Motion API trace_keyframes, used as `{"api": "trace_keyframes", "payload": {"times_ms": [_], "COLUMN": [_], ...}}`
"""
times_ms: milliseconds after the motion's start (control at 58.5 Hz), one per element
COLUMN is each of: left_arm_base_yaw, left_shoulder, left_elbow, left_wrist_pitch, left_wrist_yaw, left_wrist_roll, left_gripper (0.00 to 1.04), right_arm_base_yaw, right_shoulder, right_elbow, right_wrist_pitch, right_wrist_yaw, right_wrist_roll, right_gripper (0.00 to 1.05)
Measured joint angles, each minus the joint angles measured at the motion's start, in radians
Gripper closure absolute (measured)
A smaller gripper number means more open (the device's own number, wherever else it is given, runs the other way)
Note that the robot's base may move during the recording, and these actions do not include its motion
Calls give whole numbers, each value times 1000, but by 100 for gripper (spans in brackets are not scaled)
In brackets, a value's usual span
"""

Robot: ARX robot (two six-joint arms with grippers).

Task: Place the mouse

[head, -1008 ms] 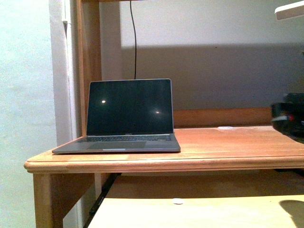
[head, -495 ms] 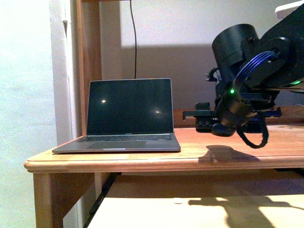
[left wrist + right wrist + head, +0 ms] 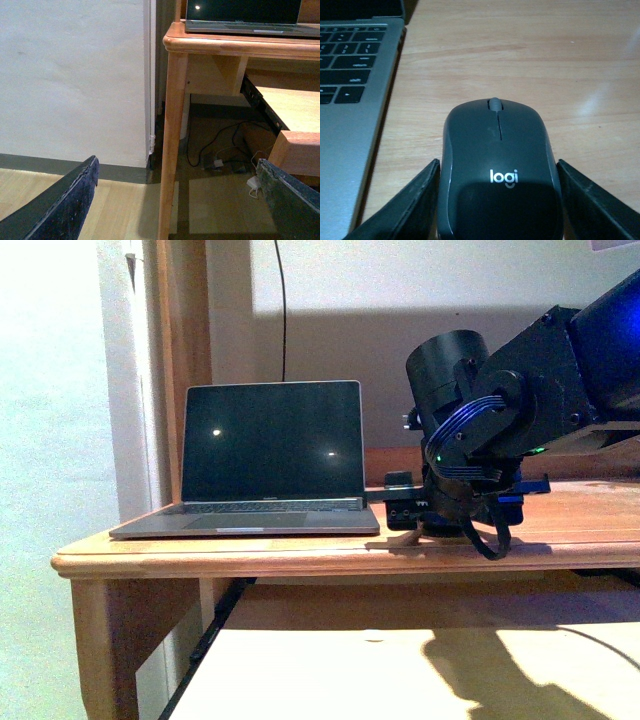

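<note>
The right gripper (image 3: 498, 167) grasps the mouse (image 3: 497, 172), with one finger (image 3: 415, 200) against each of its sides. The mouse lies low over the wooden desk (image 3: 300, 558), just beside the right edge of the open laptop (image 3: 265, 465). The left gripper (image 3: 177, 165) is released, its fingers wide apart and holding nothing, down beside the desk leg (image 3: 170, 140).

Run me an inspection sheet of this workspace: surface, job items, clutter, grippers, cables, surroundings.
Surface: wooden desk, open laptop with dark screen on it.
Job's things: mouse beside the laptop, low at the desktop.
Clutter: nothing seen.
Grippers: right gripper shut on the mouse; left gripper open, empty, down by the desk leg.
Cables: wall cable behind the laptop; floor cables under the desk.
Surroundings: white wall, pull-out shelf.
</note>
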Motion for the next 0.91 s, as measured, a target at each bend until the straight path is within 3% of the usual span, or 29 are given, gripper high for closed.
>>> {"api": "trace_keyframes", "payload": {"times_ms": [171, 427, 495, 701, 906], "left_arm_base_yaw": [0, 0, 0, 0, 0], "left_shoulder": [0, 0, 0, 0, 0], "left_elbow": [0, 0, 0, 0, 0], "left_wrist_pitch": [0, 0, 0, 0, 0], "left_wrist_yaw": [0, 0, 0, 0, 0], "left_wrist_roll": [0, 0, 0, 0, 0], "left_gripper": [8, 8, 8, 8, 8], "right_arm_base_yaw": [2, -143, -212, -515, -735], "right_shoulder": [-9, -302, -415, -725, -857], "right_elbow": [-15, -354, -484, -1012, -1273], "right_wrist_pitch": [67, 308, 379, 607, 712], "right_wrist_yaw": [-27, -241, -355, -924, -1296], "right_wrist_roll": [18, 86, 103, 103, 85], "right_gripper": [6, 7, 7, 7, 7]}}
